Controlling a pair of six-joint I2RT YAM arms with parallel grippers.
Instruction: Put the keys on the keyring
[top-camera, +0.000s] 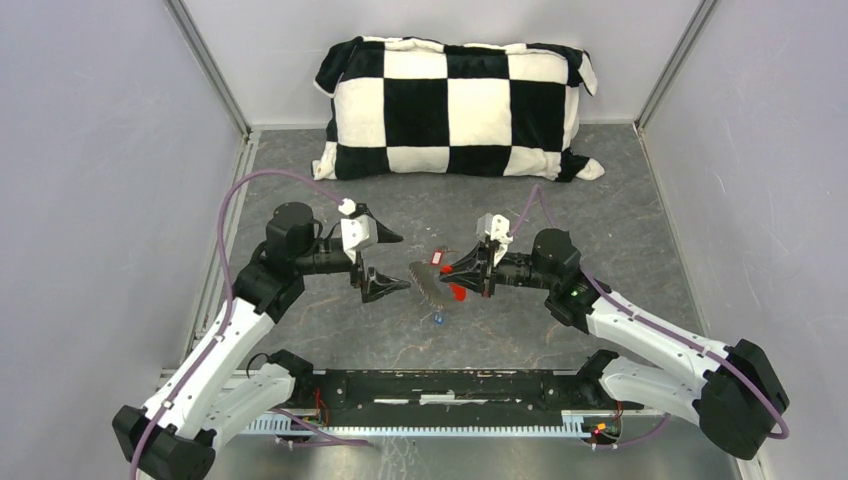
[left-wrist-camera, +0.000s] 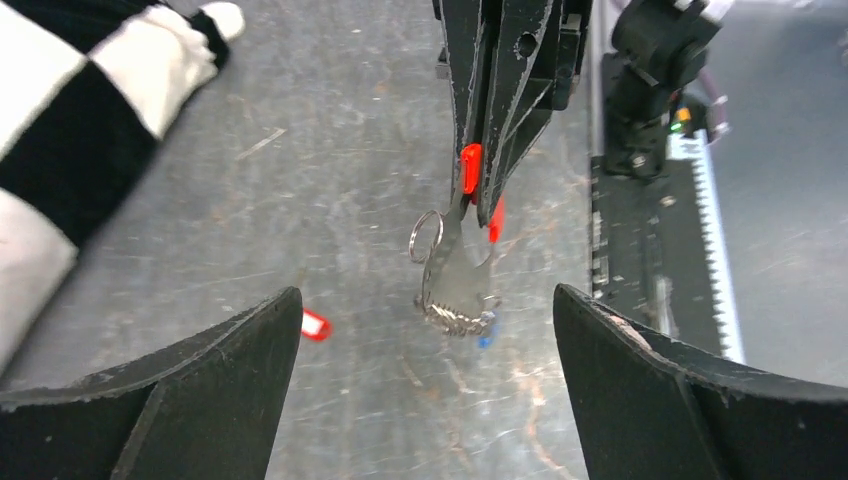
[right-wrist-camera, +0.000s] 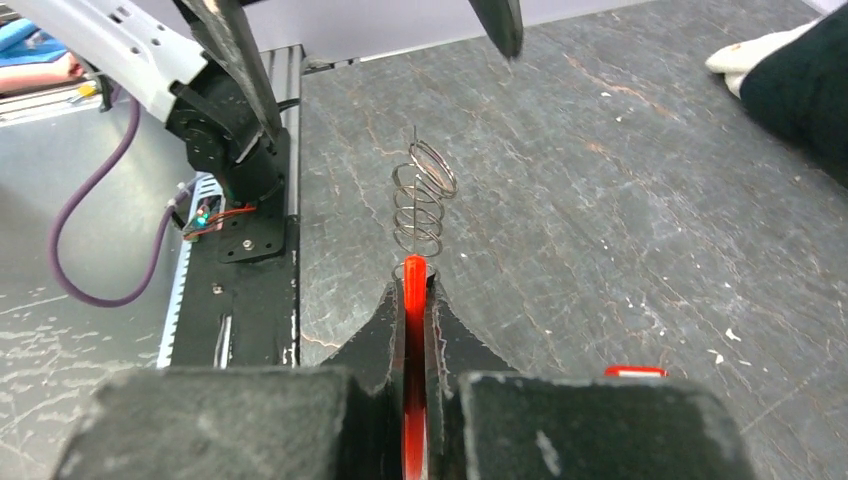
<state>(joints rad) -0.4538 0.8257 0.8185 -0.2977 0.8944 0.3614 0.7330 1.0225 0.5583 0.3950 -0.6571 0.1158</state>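
Note:
My right gripper (top-camera: 452, 272) is shut on a red plastic tag (right-wrist-camera: 413, 290), held above the table. From the tag hang a silver keyring (left-wrist-camera: 425, 235) and a thin grey curved plate with a wire coil along its edge. In the right wrist view the wire rings (right-wrist-camera: 425, 195) stick out just past the fingertips. My left gripper (left-wrist-camera: 425, 292) is wide open, facing the plate from the left, with nothing between its fingers (left-wrist-camera: 200, 390). A small red-and-white tag (left-wrist-camera: 315, 325) lies loose on the table. A blue tag (top-camera: 438, 318) lies on the table just below the plate.
A black-and-white checkered pillow (top-camera: 455, 105) lies at the back of the grey table (top-camera: 620, 200). White walls close in both sides. A black rail (top-camera: 450, 385) with the arm bases runs along the near edge.

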